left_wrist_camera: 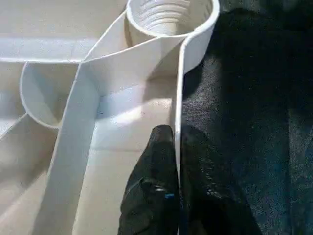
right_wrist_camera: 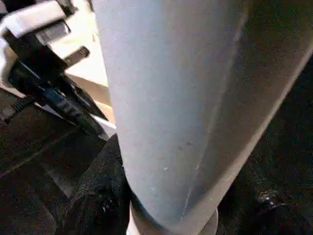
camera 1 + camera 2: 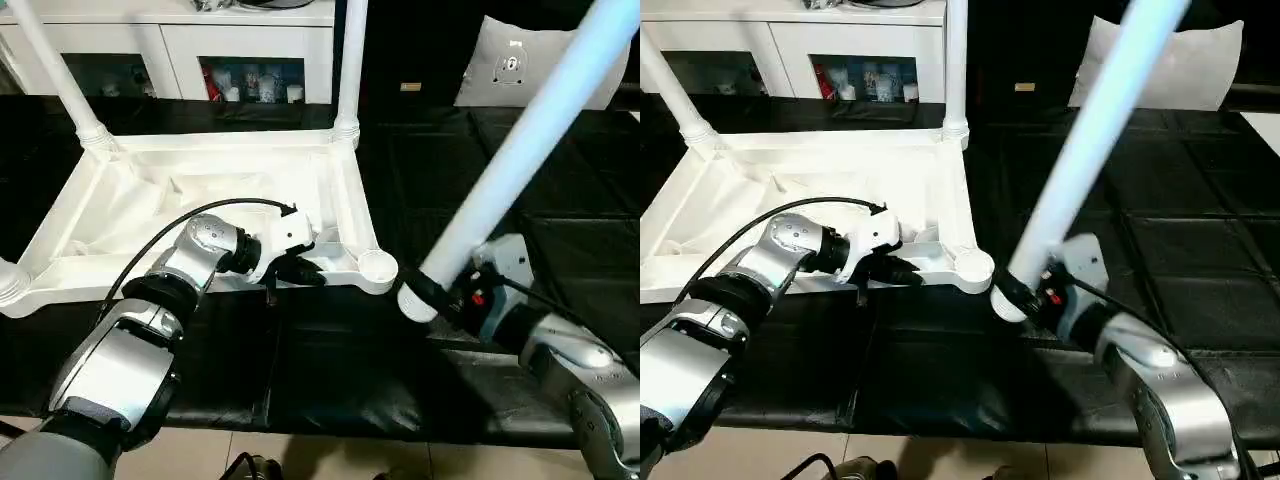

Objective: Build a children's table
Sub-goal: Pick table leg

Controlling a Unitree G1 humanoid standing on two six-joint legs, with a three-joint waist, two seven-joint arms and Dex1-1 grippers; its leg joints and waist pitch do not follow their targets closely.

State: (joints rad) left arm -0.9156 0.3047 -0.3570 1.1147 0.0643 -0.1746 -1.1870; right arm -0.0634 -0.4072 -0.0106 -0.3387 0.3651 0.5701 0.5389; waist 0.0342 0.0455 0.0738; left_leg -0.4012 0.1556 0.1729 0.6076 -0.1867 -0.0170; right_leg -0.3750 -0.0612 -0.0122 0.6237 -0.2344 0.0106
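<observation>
Left wrist view shows your left gripper [image 1: 177,147] with its jaws pinched tight on the thin side wall of the table top [image 3: 215,190], one finger inside, one outside, just short of the empty corner socket [image 3: 377,265]. The top lies upside down on the black surface [image 3: 330,360], ribs up, with legs already standing in the two far corners.

Your right gripper [image 3: 440,292] holds the loose leg [image 3: 520,145] near its thick end, jaws about half wide around it. Its long axis runs from roughly 7 o'clock up to 1 o'clock, threaded end low and just beside the socket at its 3 o'clock, thin end high.

Risks:
- Leg is heavily tilted. Enter the socket at that angle and you likely cross-thread or jam it. Bring it upright first.
- Left grip is on a thin wall only. Side push from the leg could twist or slide the top.
- Long overhang above the grip could let the leg slip.
</observation>
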